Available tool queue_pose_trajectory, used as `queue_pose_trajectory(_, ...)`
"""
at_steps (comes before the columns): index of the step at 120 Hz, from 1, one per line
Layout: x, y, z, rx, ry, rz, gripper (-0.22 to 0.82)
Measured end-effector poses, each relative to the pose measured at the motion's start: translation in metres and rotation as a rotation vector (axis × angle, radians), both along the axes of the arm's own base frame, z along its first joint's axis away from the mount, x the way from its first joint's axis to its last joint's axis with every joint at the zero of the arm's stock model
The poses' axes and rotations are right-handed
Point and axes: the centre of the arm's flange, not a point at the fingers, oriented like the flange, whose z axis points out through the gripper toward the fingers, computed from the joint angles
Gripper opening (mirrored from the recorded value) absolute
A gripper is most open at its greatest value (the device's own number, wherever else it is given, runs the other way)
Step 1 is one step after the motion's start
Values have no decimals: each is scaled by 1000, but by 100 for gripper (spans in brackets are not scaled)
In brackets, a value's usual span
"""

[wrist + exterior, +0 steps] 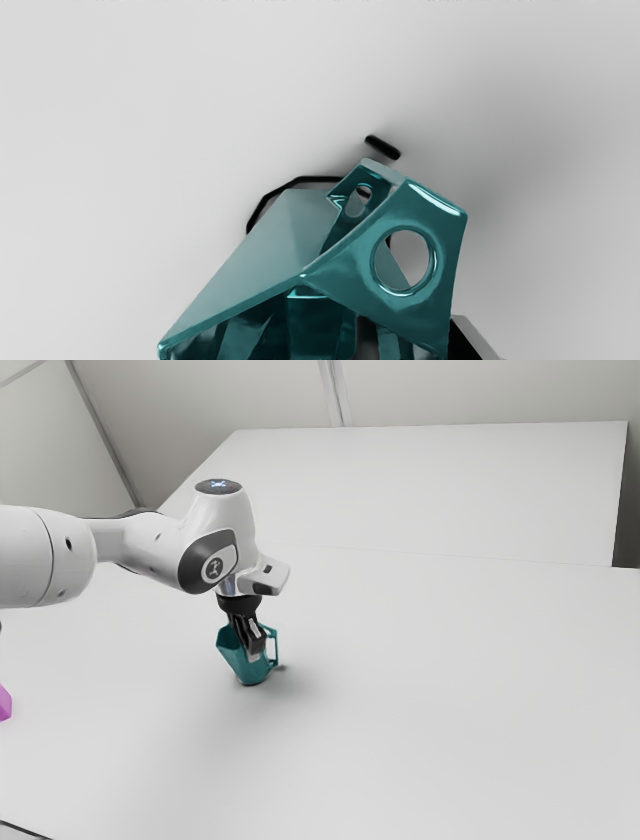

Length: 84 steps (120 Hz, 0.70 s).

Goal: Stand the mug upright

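One teal mug [410, 205]: tilted, cropped in wrist view
Gripper [256, 650]: at mug; apart or clamped, cannot tell
Magenta object [4, 704]: cut off
Arm emblem [213, 568]: unreadable

A plain white table [430, 690] spreads around the teal mug [246, 668], which is low over it or touching, I can't tell which. A short black mark [382, 147] lies on it near the mug's handle. Toward the exterior view's left from the mug, well apart, sits a magenta thing [4, 704], partly cut off.
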Motion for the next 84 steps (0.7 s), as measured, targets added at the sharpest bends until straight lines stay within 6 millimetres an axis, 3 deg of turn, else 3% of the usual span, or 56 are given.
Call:
queue_pose_trajectory(18,0,-2,14,4,-27,-5,36)
queue_pose_trajectory(41,4,-14,53,-6,-103,5,51)
queue_pose_trajectory(53,19,-10,98,-11,-158,70,54)
queue_pose_trajectory(68,35,8,171,-14,-229,169,57)
queue_pose_trajectory(84,36,33,238,-15,-275,270,59)
